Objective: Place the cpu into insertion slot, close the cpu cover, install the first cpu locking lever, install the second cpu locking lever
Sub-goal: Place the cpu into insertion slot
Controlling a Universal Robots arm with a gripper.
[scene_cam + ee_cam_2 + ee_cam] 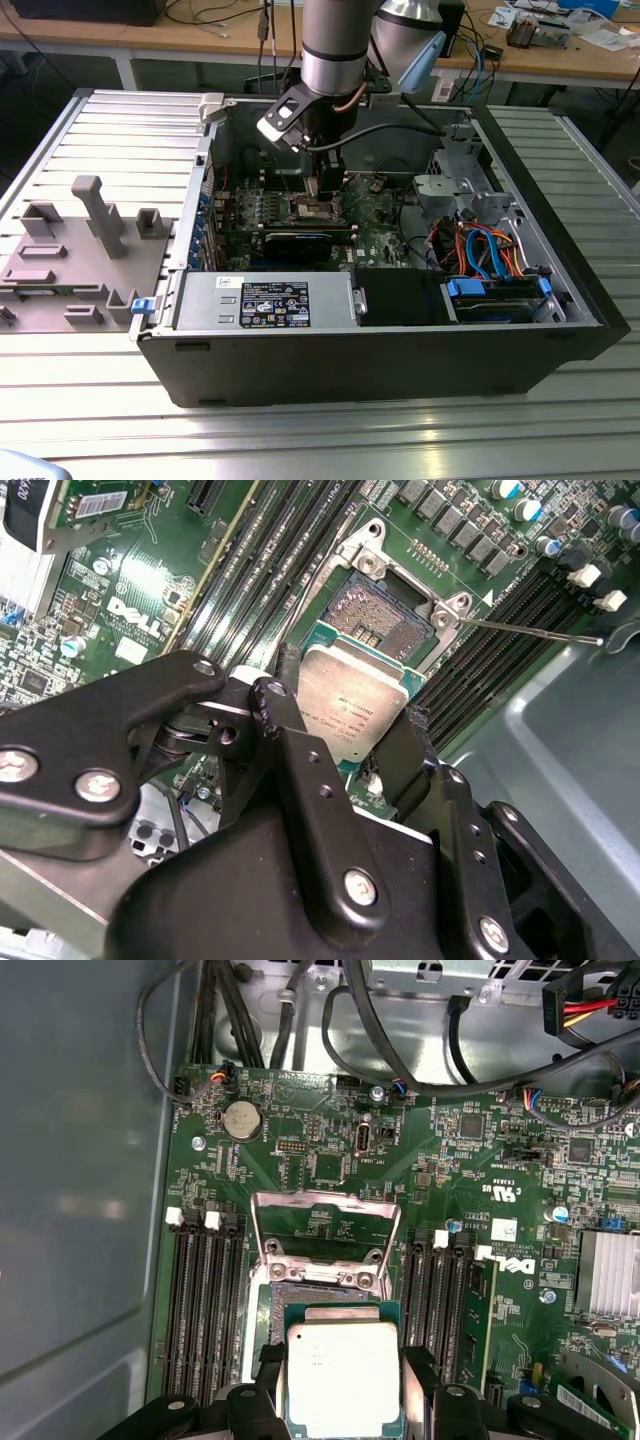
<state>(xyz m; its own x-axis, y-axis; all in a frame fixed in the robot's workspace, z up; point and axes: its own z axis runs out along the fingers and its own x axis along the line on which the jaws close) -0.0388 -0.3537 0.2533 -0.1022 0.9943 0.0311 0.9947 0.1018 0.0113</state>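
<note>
An open black computer case (350, 370) lies on a ribbed metal table (300, 440) in the middle of the exterior view. Along its near wall sits a grey power supply (265, 300) with a label. At the lower right is a drive bay (495, 298) with blue clips, and orange and blue cables (480, 245) run just above it. Grey plastic holders (95, 215) stand at the exterior view's left, beside the case. A wooden desk (560, 62) crosses the top edge. The first wrist view shows a green board (460, 1175) carrying a coin battery (241, 1119), long black memory slots (205, 1300) and a finned heat sink (607, 1273) — black wires (400, 1060) loop past its edge.
</note>
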